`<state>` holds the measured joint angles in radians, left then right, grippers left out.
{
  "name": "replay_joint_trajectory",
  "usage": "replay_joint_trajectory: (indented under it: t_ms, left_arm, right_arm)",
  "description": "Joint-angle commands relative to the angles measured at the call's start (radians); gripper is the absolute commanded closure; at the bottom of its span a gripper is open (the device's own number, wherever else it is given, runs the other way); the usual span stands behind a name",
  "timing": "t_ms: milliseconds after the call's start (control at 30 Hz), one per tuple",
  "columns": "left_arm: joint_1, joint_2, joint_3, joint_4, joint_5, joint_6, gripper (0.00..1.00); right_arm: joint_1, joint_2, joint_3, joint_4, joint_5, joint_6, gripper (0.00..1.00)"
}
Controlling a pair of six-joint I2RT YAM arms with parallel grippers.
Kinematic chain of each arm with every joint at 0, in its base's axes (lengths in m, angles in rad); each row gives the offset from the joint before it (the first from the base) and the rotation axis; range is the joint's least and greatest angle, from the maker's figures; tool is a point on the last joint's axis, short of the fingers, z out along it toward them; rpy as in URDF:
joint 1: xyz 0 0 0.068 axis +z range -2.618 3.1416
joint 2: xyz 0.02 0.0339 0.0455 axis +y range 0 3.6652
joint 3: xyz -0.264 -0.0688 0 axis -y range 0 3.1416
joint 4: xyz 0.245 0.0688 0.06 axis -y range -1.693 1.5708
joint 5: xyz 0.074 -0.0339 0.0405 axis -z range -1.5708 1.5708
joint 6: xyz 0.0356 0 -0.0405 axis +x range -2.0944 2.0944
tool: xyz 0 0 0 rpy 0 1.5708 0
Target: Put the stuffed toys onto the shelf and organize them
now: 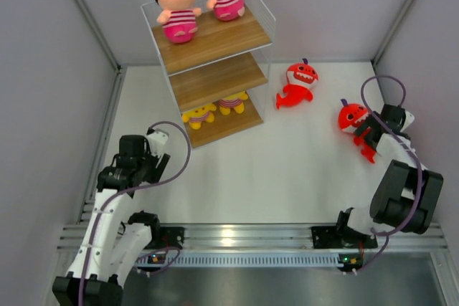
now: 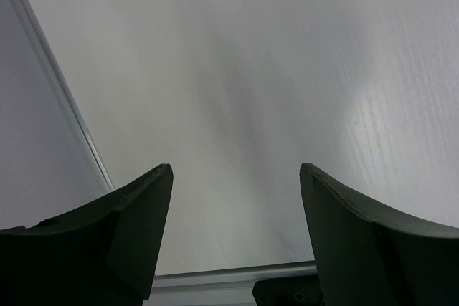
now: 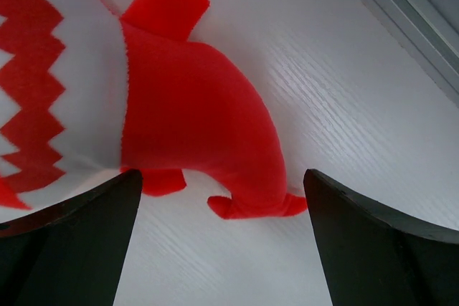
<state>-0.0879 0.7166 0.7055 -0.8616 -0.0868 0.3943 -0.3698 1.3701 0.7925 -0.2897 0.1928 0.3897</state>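
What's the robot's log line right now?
right gripper open at shark | left gripper open, empty | second shark on table | four dolls on shelf

Shark point(image 3: 193, 120) plush cloth, matt; shelf point(image 1: 215, 80) wood boards w/ clear sides; table point(image 1: 287, 170) matt.

Bright, even light from above in the top view; a glare spot on the metal rail point(image 1: 228, 237) at lower centre; in the left wrist view a faint grey shadow streaks the table point(image 2: 237, 98) mid-frame; the right wrist view's red shark point(image 3: 193, 112) looks slightly soft, perhaps too close.
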Motion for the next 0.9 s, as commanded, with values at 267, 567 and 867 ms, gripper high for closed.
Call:
replay_joint_trajectory:
  t_ms: [267,567,867]
  left_arm:
    - [0.023,0.104,0.043,0.07,-0.004,-0.023,0.24]
    - [0.06,0.104,0.049,0.072,0.038,-0.026,0.24]
    - [0.06,0.089,0.043,0.072,0.053,-0.02,0.24]
  right_arm:
    - [-0.06,0.234,0.082,0.162,-0.13,-0.069,0.21]
    - [-0.064,0.128,0.053,0.201,-0.248,-0.081,1.0]
    - [0.169,-0.273,0.03,0.057,-0.029,-0.086,1.0]
